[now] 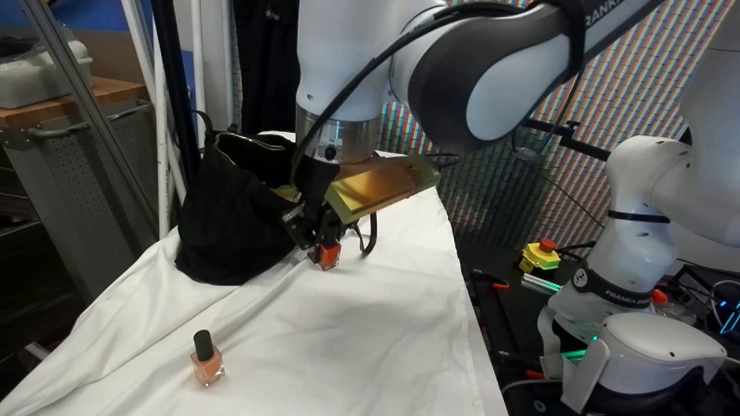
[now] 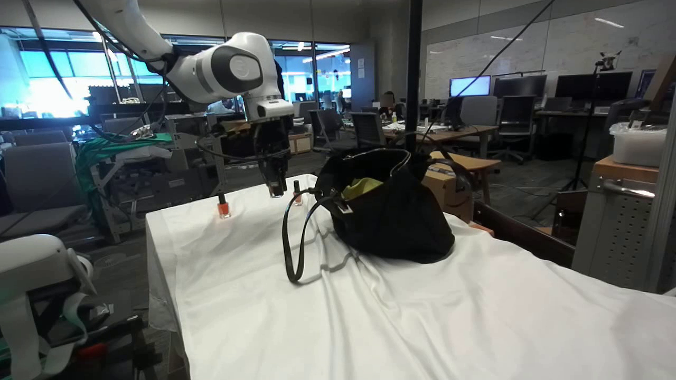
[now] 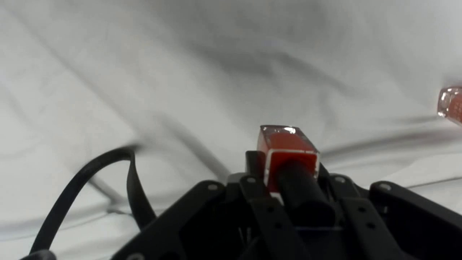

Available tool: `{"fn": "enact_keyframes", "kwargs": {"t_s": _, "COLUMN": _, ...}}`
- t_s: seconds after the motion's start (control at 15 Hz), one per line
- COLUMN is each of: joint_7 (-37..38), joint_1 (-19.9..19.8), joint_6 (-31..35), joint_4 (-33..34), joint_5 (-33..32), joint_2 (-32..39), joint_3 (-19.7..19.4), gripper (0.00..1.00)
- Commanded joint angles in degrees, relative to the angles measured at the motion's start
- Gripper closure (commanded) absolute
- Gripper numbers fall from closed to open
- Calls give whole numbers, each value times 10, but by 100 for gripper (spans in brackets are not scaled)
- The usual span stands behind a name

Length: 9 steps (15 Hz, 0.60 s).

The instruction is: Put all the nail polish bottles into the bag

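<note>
My gripper (image 3: 288, 164), closed snugly on a red bottle (image 1: 329, 256), holds it cap-up above the cloth (image 1: 376, 323), presumably so it drops base-first into the bag (image 1: 231, 228) nearby, while an orange bottle (image 2: 224, 210) and a peach bottle (image 1: 207, 367) stand apart.

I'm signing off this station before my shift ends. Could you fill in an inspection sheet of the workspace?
Surface: white cloth, wrinkled.
Job's things: black bag, open at the top, inside mostly hidden, a handle looping out over the cloth; peach bottle standing on the cloth; orange-red bottle standing there too, in an exterior view; red bottle held.
Clutter: yellow box with a red button near the arm's base.
Gripper: shut on the red bottle, outside the bag.
Cables: black cable running along the arm.
Surroundings: office chairs, monitors, whiteboard.
</note>
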Motion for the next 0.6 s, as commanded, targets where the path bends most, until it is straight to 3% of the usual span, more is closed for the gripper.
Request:
{"fn": "enact_keyframes", "kwargs": {"t_s": 0.0, "joint_7": -49, "joint_1": -23, "joint_6": -20, "joint_4": 24, "joint_5": -11, "joint_2": -17, "joint_3": -8, "gripper": 85}}
{"fn": "enact_keyframes", "kwargs": {"t_s": 0.53, "joint_7": -152, "joint_1": -70, "joint_6": -19, "joint_4": 96, "joint_5": -1, "joint_2": -22, "joint_3": -30, "gripper": 85}}
